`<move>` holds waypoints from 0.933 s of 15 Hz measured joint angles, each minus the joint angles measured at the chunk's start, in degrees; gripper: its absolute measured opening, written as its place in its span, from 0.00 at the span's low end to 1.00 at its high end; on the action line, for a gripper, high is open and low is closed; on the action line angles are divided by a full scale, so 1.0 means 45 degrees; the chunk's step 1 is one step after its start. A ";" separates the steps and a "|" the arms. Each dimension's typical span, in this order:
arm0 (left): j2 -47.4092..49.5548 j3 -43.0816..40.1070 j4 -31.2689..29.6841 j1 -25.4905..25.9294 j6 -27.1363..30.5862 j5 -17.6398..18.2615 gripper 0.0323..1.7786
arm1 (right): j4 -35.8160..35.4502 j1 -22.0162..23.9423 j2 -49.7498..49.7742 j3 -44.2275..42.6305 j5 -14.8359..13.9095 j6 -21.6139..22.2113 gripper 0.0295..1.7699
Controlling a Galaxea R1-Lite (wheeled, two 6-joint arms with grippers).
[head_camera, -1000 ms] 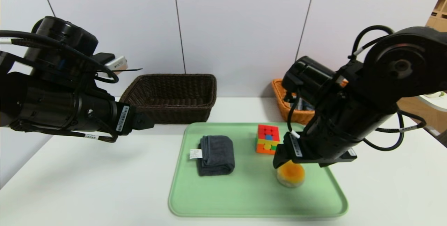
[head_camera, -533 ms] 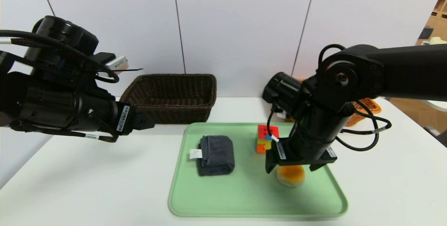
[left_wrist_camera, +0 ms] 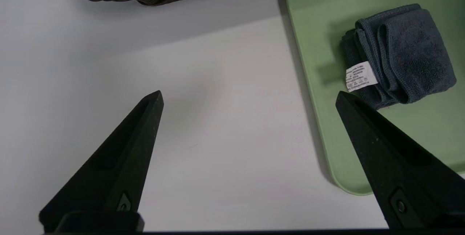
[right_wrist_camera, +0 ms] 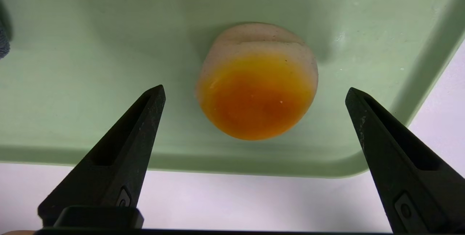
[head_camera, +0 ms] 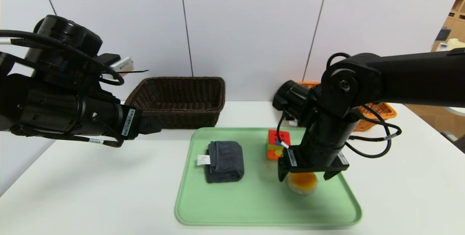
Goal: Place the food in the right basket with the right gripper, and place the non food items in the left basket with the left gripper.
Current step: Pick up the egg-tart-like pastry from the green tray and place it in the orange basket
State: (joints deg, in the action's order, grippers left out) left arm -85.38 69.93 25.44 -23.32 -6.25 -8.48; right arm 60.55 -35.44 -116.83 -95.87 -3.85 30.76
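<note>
White counter (head_camera: pixel 109 184), pale panelled wall (head_camera: pixel 250 28) behind; right end effector (head_camera: pixel 304 177), open over the orange-topped bun (head_camera: pixel 302 183), sits slightly lower than before.

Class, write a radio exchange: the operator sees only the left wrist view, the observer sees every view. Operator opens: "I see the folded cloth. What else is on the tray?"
Observer: A puzzle cube and a round orange-topped bun.
Operator: Where's the right claw?
Observer: The right claw hovers over the bun, its jaws open on either side.
Operator: And the other basket?
Observer: The orange basket stands beyond the tray, on the robot's right, partly hidden by the right arm.
</note>
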 joint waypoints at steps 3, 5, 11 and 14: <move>0.0000 0.0049 -0.0003 -0.0011 -0.0005 -0.0005 0.95 | 0.0000 0.0065 -0.0135 0.0014 0.0005 0.0000 0.97; 0.0000 0.0073 -0.0003 -0.0011 0.0014 -0.0005 0.95 | 0.0005 0.0065 -0.0228 0.0014 0.0014 0.0000 0.97; -0.0019 0.0087 -0.0043 -0.0073 0.0014 -0.0005 0.95 | -0.0005 0.0065 -0.0425 0.0000 -0.0011 -0.0014 0.96; -0.0024 0.0092 -0.0057 -0.0114 0.0014 0.0000 0.95 | 0.0014 0.0065 -0.0474 0.0000 -0.0079 -0.0068 0.66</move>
State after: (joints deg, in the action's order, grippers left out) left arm -85.49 70.34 25.19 -23.83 -6.19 -8.48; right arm 60.61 -35.15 -118.97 -95.87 -4.21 30.45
